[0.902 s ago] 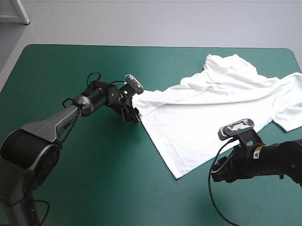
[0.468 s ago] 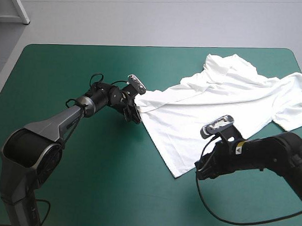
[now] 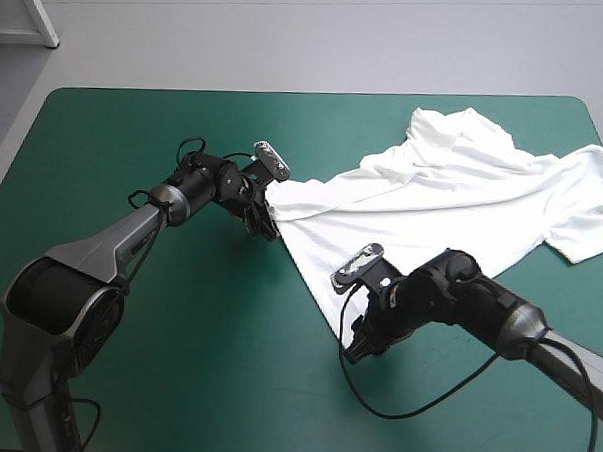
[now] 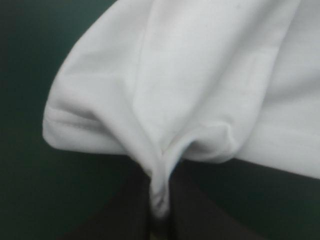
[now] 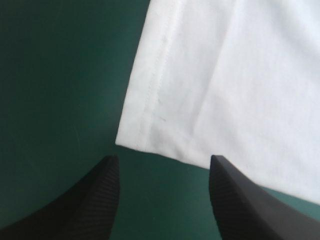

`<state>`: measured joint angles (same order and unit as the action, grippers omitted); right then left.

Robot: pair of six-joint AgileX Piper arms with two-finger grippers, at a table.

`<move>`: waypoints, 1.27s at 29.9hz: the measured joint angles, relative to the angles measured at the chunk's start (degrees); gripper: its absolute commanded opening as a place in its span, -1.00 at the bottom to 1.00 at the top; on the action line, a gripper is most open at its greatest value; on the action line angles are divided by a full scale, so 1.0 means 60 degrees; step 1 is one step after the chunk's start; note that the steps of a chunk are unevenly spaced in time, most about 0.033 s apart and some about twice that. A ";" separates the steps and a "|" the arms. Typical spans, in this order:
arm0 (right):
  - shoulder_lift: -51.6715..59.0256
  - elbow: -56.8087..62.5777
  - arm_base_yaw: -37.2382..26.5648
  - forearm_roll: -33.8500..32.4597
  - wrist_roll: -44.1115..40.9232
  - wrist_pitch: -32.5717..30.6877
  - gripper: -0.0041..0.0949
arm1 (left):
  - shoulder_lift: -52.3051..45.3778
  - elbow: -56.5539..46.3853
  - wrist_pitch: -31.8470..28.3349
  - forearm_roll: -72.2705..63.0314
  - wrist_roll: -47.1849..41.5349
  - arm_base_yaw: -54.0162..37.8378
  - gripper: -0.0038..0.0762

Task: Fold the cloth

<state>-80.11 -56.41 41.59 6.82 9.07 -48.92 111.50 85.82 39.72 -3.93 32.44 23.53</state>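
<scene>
The left pincer (image 4: 160, 212) is clamped on a pinch of the T-shirt (image 3: 452, 213). The white cloth is bunched between its black fingers (image 4: 125, 217) at one corner of what looks like the hem. The right pincer (image 5: 162, 200) stands apart and empty, low over the desk (image 3: 135, 139). The other hem corner lies just ahead of the gap between its fingers, untouched. The T-shirt lies spread and somewhat rumpled on the right half of the teal-green cover, one sleeve reaching the right edge.

I judge the step in hand to be taking hold of both hem corners, before any fold is made. The next move calls for the right pincer to ease forward, get one finger under the corner, and close without shoving the cloth away.
</scene>
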 measured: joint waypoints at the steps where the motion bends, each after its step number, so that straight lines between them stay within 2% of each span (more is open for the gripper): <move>1: -0.0183 0.0000 0.0097 -0.0060 0.0000 0.0144 0.11 | 0.0000 0.0026 0.0033 0.0000 0.0000 0.0000 -0.86; 7: -0.1010 0.0000 0.0517 -0.0353 0.0000 0.0765 0.11 | 0.0000 0.0055 0.0107 0.0000 -0.0025 0.0000 -0.86; 12: -0.1567 0.0000 0.0909 -0.0543 -0.0039 0.0839 0.09 | -0.0002 0.0055 0.0153 -0.0071 -0.0033 0.0000 -0.86; 15: -0.1793 -0.0044 0.1254 -0.1054 -0.0393 0.0882 -0.15 | -0.0010 0.0055 0.0231 -0.0097 -0.0033 0.0000 -0.86; 20: -0.2137 -0.0238 0.1804 -0.1739 -0.1372 0.0573 -0.92 | -0.0029 0.0068 0.0483 -0.0166 -0.0036 0.0000 -0.86; 28: -0.2289 -0.0360 0.1969 -0.2302 -0.2578 0.0623 -0.95 | -0.0091 0.0206 0.0673 -0.0175 -0.0513 0.0000 -0.86; 33: -0.2068 -0.0207 0.1972 -0.4106 -0.3903 0.1314 -0.95 | -0.0544 0.1132 0.1051 -0.0194 -0.1178 0.0000 -0.86; 38: -0.1437 0.0001 0.1734 -0.5108 -0.4527 0.0775 -0.95 | -0.0877 0.2913 0.2143 -0.0216 -0.1433 -0.0011 -0.86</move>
<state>-88.73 -56.40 51.99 -23.83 -18.09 -44.27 106.24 103.30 52.58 -5.23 23.84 23.46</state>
